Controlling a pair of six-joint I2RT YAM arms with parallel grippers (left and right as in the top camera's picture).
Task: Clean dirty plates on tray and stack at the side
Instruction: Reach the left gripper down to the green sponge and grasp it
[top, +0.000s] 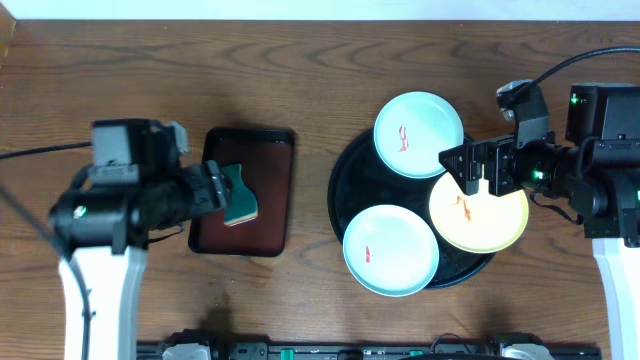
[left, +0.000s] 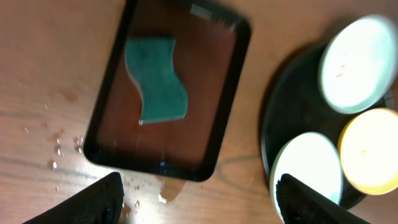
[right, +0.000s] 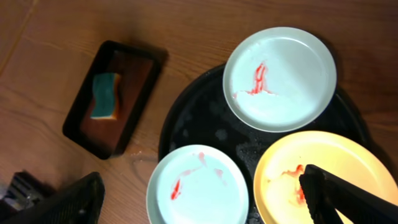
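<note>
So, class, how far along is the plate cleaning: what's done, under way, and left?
Done: nothing. The upper pale-blue plate, lower pale-blue plate and yellow plate all sit red-smeared on the black tray. In hand: left end effector open above the sponge, right end effector open above the yellow plate. Left: wipe and stack all three.

On the desk (top: 300, 80), the rectangular tray (top: 272, 205) sits to the left, with the sponge (top: 240, 195) lying in it, left of its middle. Near it on the right lies the round tray (top: 345, 185), carrying three plates. The far plate (top: 418, 133) is at the back and overhangs the rim. The near plate (top: 390, 250) is at the front left and also overhangs. The right plate (top: 490, 225) lies just beside both.
</note>
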